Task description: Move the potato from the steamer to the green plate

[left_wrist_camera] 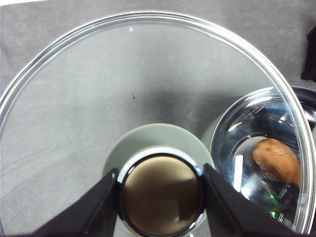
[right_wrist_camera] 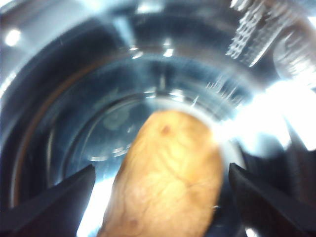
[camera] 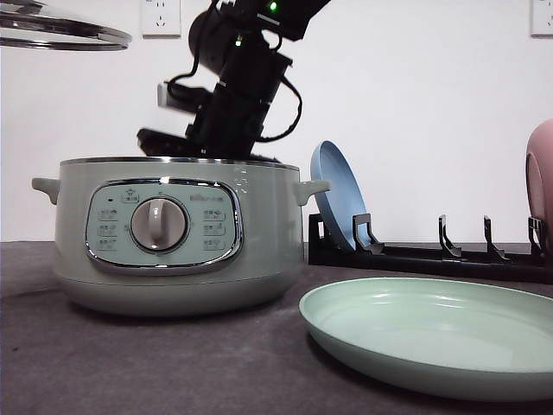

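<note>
Two arms at work here. The right arm reaches down into the open steamer (camera: 173, 233) from above, as the front view shows, and its wrist view looks straight into the shiny metal bowl. There the potato (right_wrist_camera: 165, 180) lies on the bottom of the pot, orange-brown, lengthwise between the two dark fingers of the right gripper (right_wrist_camera: 160, 207) — jaws spread wide, one finger on either side, neither seen touching the skin.

The left gripper (left_wrist_camera: 160, 195) holds the glass lid (left_wrist_camera: 98, 89) by its knob (left_wrist_camera: 160, 193), jaws clamped on both sides of it. In the front view the lid's rim hangs high at the upper left, off to the side of the pot. Through the glass, the left wrist view catches the potato (left_wrist_camera: 277, 160) down inside the steamer's bowl (left_wrist_camera: 237, 143).

The green plate (camera: 432, 333) sits on the grey table (camera: 130, 363) just right of the steamer, bare. Behind it a black rack (camera: 432, 255) carries a blue plate (camera: 337, 194) on edge — and a pink dish (camera: 541, 177) at the far right.
</note>
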Motion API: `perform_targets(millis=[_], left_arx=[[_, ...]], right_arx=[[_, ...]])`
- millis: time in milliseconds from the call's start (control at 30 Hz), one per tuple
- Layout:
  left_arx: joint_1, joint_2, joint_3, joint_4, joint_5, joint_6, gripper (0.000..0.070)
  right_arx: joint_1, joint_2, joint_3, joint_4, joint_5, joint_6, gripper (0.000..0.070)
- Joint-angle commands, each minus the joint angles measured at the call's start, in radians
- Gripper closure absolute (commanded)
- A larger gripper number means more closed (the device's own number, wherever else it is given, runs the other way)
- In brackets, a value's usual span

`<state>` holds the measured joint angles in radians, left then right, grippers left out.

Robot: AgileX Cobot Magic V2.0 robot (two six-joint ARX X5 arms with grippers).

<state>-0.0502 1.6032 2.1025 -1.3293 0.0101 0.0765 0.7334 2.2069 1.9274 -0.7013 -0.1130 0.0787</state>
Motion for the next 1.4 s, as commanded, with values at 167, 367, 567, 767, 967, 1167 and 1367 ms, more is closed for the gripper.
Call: perform_targets(millis=[167, 367, 567, 767, 967, 1167, 1367], left_arx=[[-0.002, -0.013, 0.046, 0.035, 0.003, -0.007, 0.0699], [-0.002, -0.013, 0.046, 0.035, 0.003, -0.007, 0.0699], [-0.002, -0.013, 0.046, 0.035, 0.004, -0.007, 0.0699], [-0.003, -0.013, 0.046, 0.035, 0.005, -0.007, 0.0699], [-0.003, -0.013, 0.046, 0.035, 0.029, -0.007, 0.0699], [-0.015, -0.013, 0.046, 0.035, 0.077, -0.010, 0.0699], [-0.041, -0.013, 0.046, 0.035, 0.077, -0.010, 0.0699]], right_arx=[[0.016, 0.032, 0.025, 0.005, 0.010, 0.014, 0.0424], [0.015, 0.018, 0.042, -0.015, 0.010, 0.009, 0.0506], [0.015, -0.053, 0.086, -0.034, 0.010, -0.012, 0.0507], [0.015, -0.177, 0.115, -0.109, 0.010, -0.052, 0.0507], [-0.005, -0.324, 0.114, -0.218, 0.010, -0.064, 0.0514], [-0.056, -0.464, 0.045, -0.279, 0.010, -0.064, 0.0524], [-0.120, -0.683, -0.290, -0.194, 0.010, -0.061, 0.0524]])
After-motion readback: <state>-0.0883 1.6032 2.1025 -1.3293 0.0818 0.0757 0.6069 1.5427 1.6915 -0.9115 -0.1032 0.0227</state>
